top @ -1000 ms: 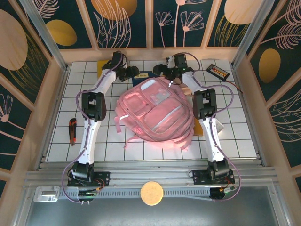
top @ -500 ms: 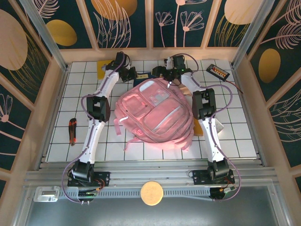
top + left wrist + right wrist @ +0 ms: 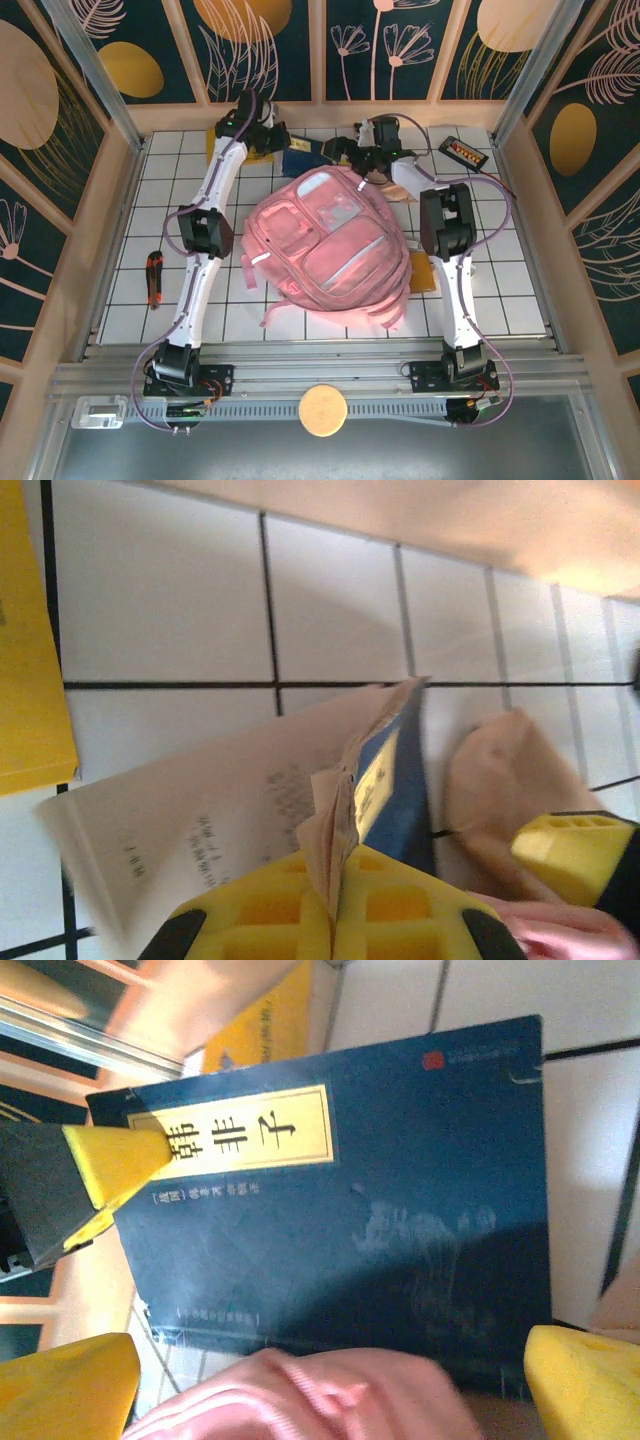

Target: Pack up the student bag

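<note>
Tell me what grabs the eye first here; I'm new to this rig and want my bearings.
The student bag, big and pale pink, lies in the middle, between both arms. Behind it, at the far edge, the left gripper is shut on a dark blue book with a yellow title label.

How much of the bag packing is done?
Done: nothing I can see packed; the student bag lies on the table. In hand: the left gripper is shut on the edge of the blue book, and the right gripper is open by the bag's top. Left: the book must go in; an orange-handled tool waits outside too.
</note>
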You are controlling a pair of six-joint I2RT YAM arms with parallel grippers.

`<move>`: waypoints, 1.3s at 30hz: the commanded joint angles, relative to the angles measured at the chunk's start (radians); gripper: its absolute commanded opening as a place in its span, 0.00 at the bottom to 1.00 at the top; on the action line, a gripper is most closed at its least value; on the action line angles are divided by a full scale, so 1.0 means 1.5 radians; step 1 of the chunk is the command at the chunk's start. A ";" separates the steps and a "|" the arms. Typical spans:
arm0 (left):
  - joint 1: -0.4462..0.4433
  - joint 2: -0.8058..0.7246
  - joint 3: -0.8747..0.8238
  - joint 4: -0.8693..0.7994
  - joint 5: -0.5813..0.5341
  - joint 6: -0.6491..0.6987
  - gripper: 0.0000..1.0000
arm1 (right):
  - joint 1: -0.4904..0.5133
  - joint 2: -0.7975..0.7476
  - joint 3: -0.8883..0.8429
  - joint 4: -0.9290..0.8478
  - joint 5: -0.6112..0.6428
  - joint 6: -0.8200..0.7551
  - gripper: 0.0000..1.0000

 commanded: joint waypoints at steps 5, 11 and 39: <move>0.007 -0.147 0.036 0.008 0.083 -0.021 0.00 | -0.001 -0.178 -0.148 0.061 -0.024 0.014 0.99; -0.005 -0.194 0.036 -0.034 0.132 -0.036 0.00 | -0.007 -0.286 -0.269 0.065 -0.056 0.032 0.99; -0.153 -0.246 0.035 -0.140 0.225 -0.038 0.00 | -0.069 -0.601 -0.727 0.720 -0.013 0.372 0.95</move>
